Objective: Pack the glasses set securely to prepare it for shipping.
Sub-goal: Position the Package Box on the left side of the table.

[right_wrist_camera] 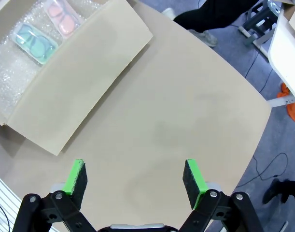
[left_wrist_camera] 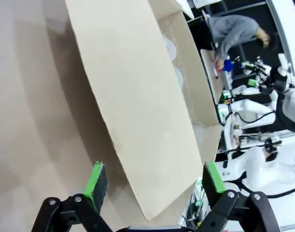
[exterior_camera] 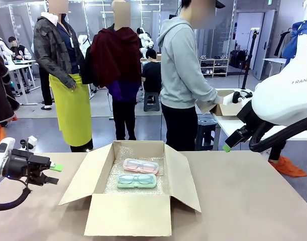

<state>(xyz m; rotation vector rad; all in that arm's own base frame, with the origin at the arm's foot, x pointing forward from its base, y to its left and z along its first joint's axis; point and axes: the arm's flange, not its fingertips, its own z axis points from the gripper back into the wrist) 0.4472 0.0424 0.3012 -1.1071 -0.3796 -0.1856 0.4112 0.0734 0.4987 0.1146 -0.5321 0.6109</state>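
An open cardboard box (exterior_camera: 128,213) sits mid-counter (exterior_camera: 243,201), its four flaps spread outward. Bubble wrap (exterior_camera: 124,153) lines the inside. On it lie two glasses cases side by side, the pink case (exterior_camera: 140,166) farther back and the mint green case (exterior_camera: 136,181) nearer the front. The left gripper (exterior_camera: 53,174) hovers left of the box, fingers apart. The right gripper (exterior_camera: 228,145) hangs raised at right, seemingly spread too. A person in a grey hoodie (exterior_camera: 186,75) stands beyond the counter.

Box (exterior_camera: 128,213) sits mid-surface (exterior_camera: 243,191); bubble wrap (exterior_camera: 124,153) inside, and on it the far glasses case (exterior_camera: 140,165) lies at twelve o'clock of the near glasses case (exterior_camera: 136,181). Left claw (exterior_camera: 54,174) at the box's nine o'clock, right claw (exterior_camera: 228,144) at two.
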